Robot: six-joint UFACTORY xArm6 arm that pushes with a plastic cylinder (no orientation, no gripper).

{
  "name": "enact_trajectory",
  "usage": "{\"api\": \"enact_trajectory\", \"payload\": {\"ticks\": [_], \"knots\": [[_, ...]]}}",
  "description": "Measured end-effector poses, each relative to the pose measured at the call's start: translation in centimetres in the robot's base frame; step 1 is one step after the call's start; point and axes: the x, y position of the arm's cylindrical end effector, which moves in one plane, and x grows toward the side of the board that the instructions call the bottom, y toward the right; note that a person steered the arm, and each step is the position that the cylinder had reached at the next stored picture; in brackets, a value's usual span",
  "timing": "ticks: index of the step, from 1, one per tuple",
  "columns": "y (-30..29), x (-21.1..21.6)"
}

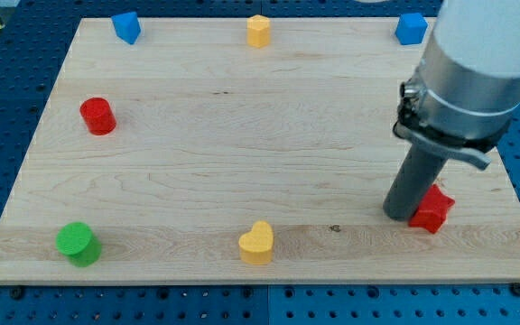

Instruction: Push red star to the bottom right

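The red star [432,208] lies on the wooden board [242,144] near its bottom right corner. My tip [399,215] rests on the board right against the star's left side, touching it. The dark rod and the grey arm above it hide part of the star's upper left edge.
A red cylinder [97,116] sits at the left. A green cylinder [78,244] is at the bottom left. A yellow heart [256,243] is at the bottom middle. A blue block [126,27], a yellow block [258,31] and another blue block [410,28] line the top edge.
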Motion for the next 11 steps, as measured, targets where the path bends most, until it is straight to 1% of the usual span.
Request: {"api": "enact_trajectory", "payload": {"ticks": [2, 3, 6, 7, 9, 11], "knots": [[5.0, -1.3], [5.4, -2.9], [6.5, -1.2], [7.8, -0.3], [10.1, -0.3], [10.4, 0.1]]}}
